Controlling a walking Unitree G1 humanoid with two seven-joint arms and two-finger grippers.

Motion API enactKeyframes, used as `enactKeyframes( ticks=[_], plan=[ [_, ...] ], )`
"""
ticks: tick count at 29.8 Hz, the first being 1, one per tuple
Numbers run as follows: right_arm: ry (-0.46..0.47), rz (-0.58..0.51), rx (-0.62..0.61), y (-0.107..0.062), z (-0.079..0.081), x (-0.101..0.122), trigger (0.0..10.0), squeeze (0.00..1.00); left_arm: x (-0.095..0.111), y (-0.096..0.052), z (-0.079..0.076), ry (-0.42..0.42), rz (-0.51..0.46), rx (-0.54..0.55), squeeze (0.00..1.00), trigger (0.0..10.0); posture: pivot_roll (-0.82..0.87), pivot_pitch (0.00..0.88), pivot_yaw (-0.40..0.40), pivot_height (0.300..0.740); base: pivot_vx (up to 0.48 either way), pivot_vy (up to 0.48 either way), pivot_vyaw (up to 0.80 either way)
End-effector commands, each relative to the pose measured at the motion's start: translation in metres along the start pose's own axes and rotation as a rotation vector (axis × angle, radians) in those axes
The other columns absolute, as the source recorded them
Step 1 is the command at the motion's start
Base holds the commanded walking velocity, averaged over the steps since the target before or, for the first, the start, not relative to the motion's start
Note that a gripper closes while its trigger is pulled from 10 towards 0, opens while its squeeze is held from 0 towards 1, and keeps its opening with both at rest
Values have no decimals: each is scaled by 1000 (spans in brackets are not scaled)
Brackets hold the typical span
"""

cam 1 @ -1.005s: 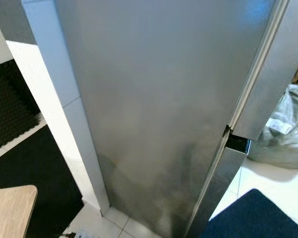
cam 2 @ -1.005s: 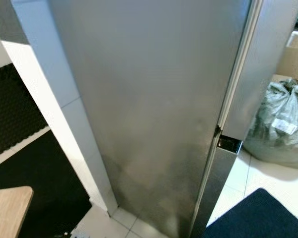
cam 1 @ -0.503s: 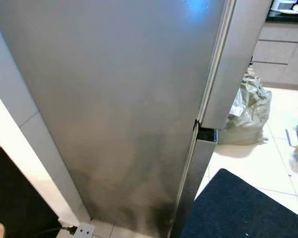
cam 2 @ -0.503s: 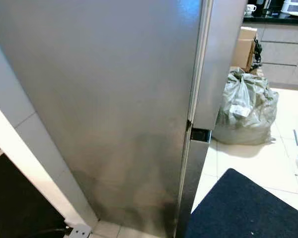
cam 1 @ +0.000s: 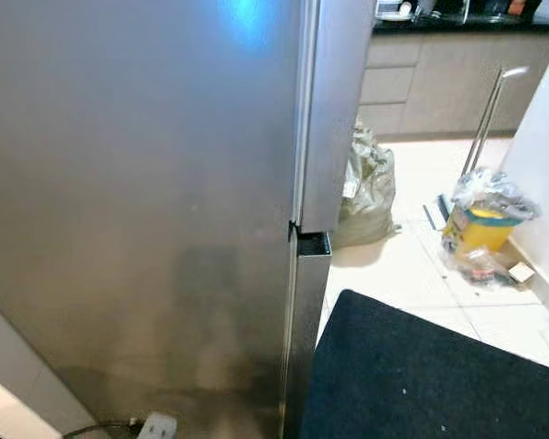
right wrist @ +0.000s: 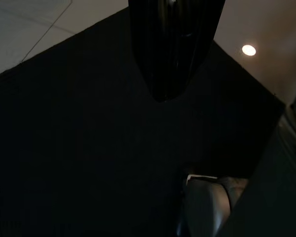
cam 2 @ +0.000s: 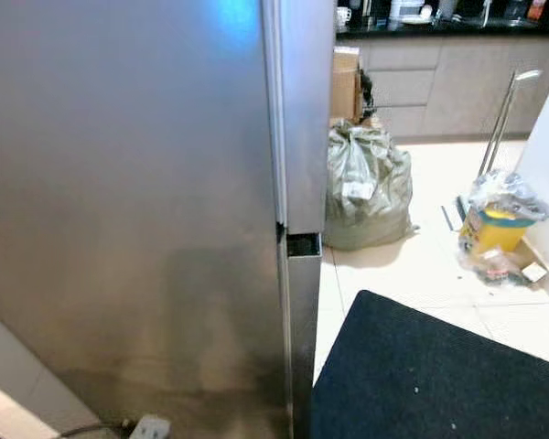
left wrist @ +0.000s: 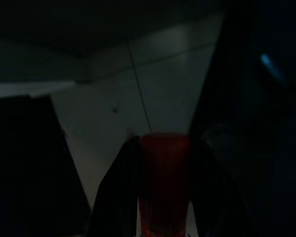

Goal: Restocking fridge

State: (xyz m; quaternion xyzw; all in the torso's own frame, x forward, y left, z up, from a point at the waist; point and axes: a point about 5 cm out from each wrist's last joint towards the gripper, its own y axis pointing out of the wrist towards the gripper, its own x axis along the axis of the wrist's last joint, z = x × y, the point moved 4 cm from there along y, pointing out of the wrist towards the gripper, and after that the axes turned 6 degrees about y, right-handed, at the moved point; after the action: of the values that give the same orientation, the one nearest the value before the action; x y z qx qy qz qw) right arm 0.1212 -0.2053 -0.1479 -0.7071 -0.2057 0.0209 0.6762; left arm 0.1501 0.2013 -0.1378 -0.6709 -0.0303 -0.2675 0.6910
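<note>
Left tool point(left wrist: 163, 163) is clenching a red cup point(left wrist: 165, 182) between its black fingers point(left wrist: 119, 187), hanging in the dark above pale floor tiles. Right tool point(right wrist: 170, 74) is pointing down over the dark mat point(cam 1: 430, 384) with its fingers pressed together and nothing between them. Ahead, the steel fridge point(cam 1: 137, 210) is standing with doors closed. Beyond it a tied bag point(cam 2: 366, 187) and a yellow bucket point(cam 1: 480, 229) are sitting on the floor point(cam 1: 412, 265).

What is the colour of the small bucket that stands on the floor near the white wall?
The bucket is yellow with a teal rim, lined with a clear plastic bag. The right eye view shows it best.
</note>
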Motion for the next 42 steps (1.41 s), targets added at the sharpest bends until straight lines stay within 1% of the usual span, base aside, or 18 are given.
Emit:
enactKeyframes(
  ticks=[1,4,11,14,15,17,20,21,22,24,27,28,29,31,32,34,36,42],
  plan=[
    [14,-49,1,1,2,13,10000,0,-6,0,-2,14,25,-4,0,10000,-106,0,66,740,0,0,-800],
    [18,-60,-4,0,2,16,10000,0,-6,0,-2,16,24,-5,0,10000,-107,0,66,740,0,0,-800],
    [39,-124,-15,0,0,32,10000,0,-5,0,-1,33,26,-7,0,10000,-114,0,70,740,0,0,-800],
    [40,-149,-15,-1,-1,37,10000,0,-5,0,-1,39,28,-8,0,10000,-119,0,74,740,0,0,0],
    [52,-175,-18,-2,-3,43,10000,0,-5,0,-1,46,31,-9,0,10000,-124,0,77,740,0,0,0],
    [54,-183,-23,-2,-4,45,10000,0,-5,0,-1,48,31,-10,0,10000,-124,0,77,740,0,0,0],
    [53,-216,-34,-3,-9,54,10000,0,-5,0,0,55,33,-10,0,10000,-126,0,78,740,0,0,0],
    [51,-230,-39,-4,-11,58,10000,0,-5,0,0,56,33,-10,0,10000,-126,0,78,740,0,0,0],
    [45,-275,-60,-7,-17,71,10000,0,-5,0,0,59,33,-9,0,10000,-126,0,78,740,0,0,0],
    [43,-324,-75,-10,-22,85,10000,0,-5,0,0,61,33,-10,0,10000,-130,0,77,740,0,0,0],
    [42,-363,-75,-13,-25,95,10000,0,-5,0,0,62,34,-11,0,10000,-130,0,77,740,0,0,0],
    [14,-408,-104,-17,-32,108,10000,0,-5,0,-1,64,36,-14,0,10000,-136,0,77,740,0,0,0],
    [14,-408,-104,-17,-32,108,10000,0,-5,0,-1,64,36,-14,0,10000,-136,0,77,740,0,0,0],
    [-1,-445,-133,-22,-39,119,10000,0,-6,0,-1,65,37,-15,0,10000,-138,0,77,740,0,0,0],
    [-1,-445,-133,-22,-39,119,10000,0,-6,0,-1,65,37,-15,0,10000,-138,0,77,740,0,0,0],
    [-18,-506,-172,-30,-51,135,10000,0,-6,0,-2,66,39,-17,0,10000,-143,0,81,740,0,0,0],
    [-38,-552,-197,-36,-58,148,10000,0,-7,0,-2,68,41,-18,0,10000,-146,0,82,740,0,0,0],
    [-80,-630,-219,-47,-63,170,10000,0,-6,0,-2,71,43,-19,0,10000,-149,0,85,740,0,0,0]
  ],
)
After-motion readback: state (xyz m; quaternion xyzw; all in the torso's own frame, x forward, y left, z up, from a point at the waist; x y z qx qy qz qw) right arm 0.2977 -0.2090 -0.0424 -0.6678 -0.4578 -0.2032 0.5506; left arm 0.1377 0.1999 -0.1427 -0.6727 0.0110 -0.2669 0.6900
